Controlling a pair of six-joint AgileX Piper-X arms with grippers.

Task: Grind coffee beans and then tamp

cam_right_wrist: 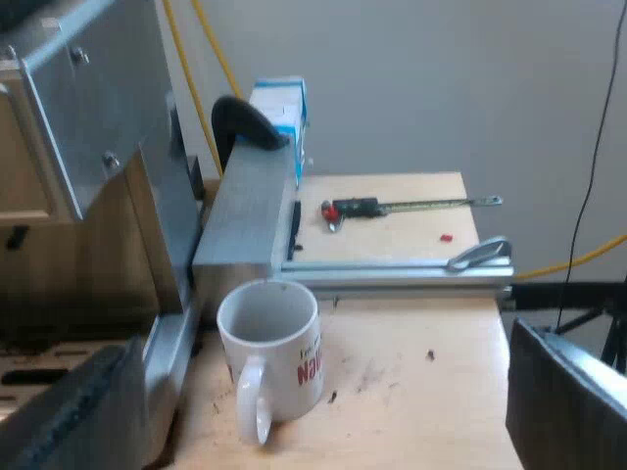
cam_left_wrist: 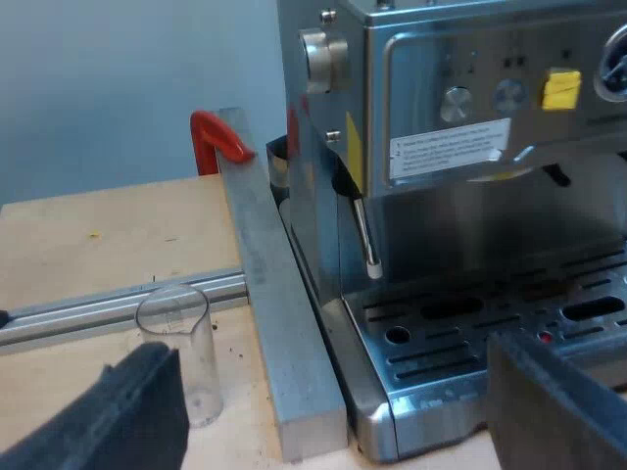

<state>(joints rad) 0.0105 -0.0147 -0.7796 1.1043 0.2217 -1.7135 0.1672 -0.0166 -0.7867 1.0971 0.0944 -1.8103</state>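
The espresso machine (cam_left_wrist: 460, 196) stands on the wooden table (cam_left_wrist: 88, 235), its steel front facing my left gripper (cam_left_wrist: 328, 392), with the drip tray (cam_left_wrist: 470, 323) just beyond the fingertips. A long metal bar (cam_left_wrist: 274, 313) lies flat against the machine's side, touching its base. My left gripper is spread wide and holds nothing; its black fingers (cam_left_wrist: 137, 416) sit well apart, one near the measuring glass (cam_left_wrist: 181, 352) and the other over the corner of the drip tray. My right gripper (cam_right_wrist: 323, 377) is likewise spread wide and empty, one finger (cam_right_wrist: 568, 401) above bare table and the other at the machine's base. Between them a white mug (cam_right_wrist: 274, 352) with red lettering stands upright, handle toward me, near the end of the bar. The measuring glass stands upright and empty just beside the bar. A red clamp (cam_left_wrist: 220, 137) sits at the bar's far end in the left wrist view, and a black clamp (cam_right_wrist: 245, 122) in the right. The slim steam wand (cam_left_wrist: 364, 235) hangs at the machine's corner.
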